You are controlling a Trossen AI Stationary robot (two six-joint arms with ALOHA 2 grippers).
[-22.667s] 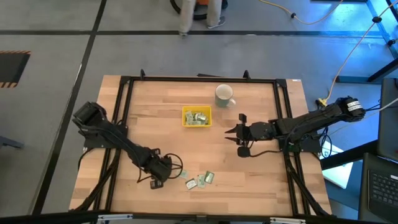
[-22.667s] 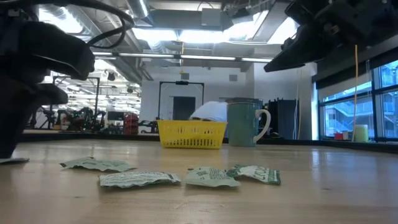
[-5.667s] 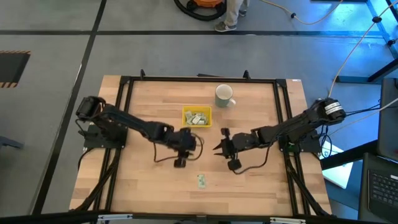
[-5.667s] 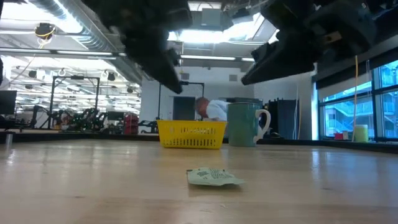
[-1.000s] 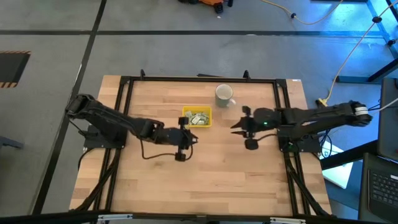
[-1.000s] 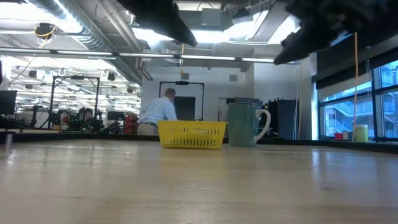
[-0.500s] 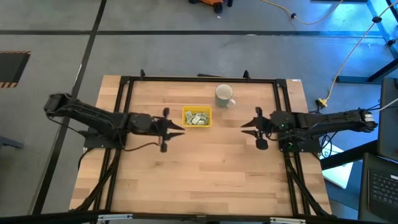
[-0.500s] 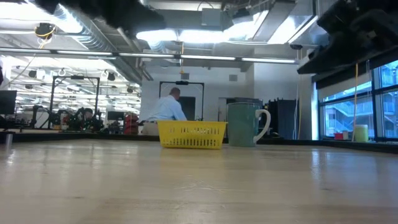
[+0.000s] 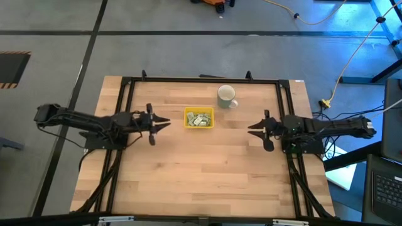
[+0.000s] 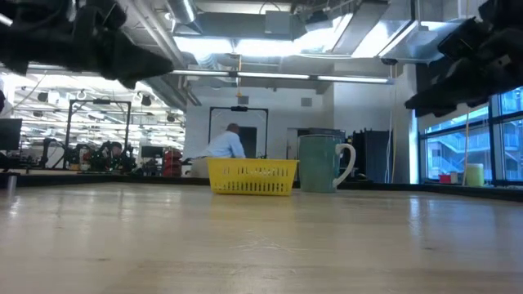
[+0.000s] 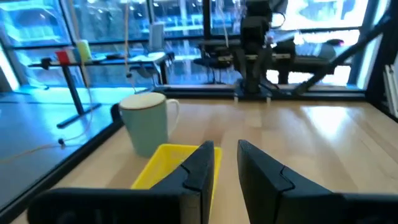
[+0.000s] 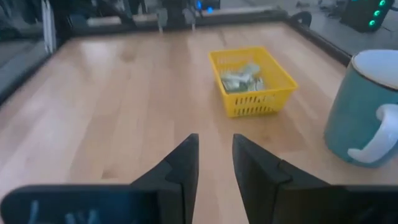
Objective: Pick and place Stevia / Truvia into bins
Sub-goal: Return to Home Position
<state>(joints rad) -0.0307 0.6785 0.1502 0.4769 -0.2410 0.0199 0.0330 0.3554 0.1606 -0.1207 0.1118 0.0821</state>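
left gripper point(image 9: 164, 122) and right gripper point(image 9: 251, 127) are hovering at opposite table sides, fingers slightly spread, gripping nothing. sachets point(image 9: 200, 119) are lying inside yellow tray point(image 9: 186, 118) between them, near mug point(image 9: 225, 95).

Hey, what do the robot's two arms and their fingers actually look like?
Both the left arm and right arm are slim, black, jointed tubes with thin dark cables alongside. The left gripper and right gripper each end in two matte black, angular fingers tapering to blunt tips. No readable markings show.
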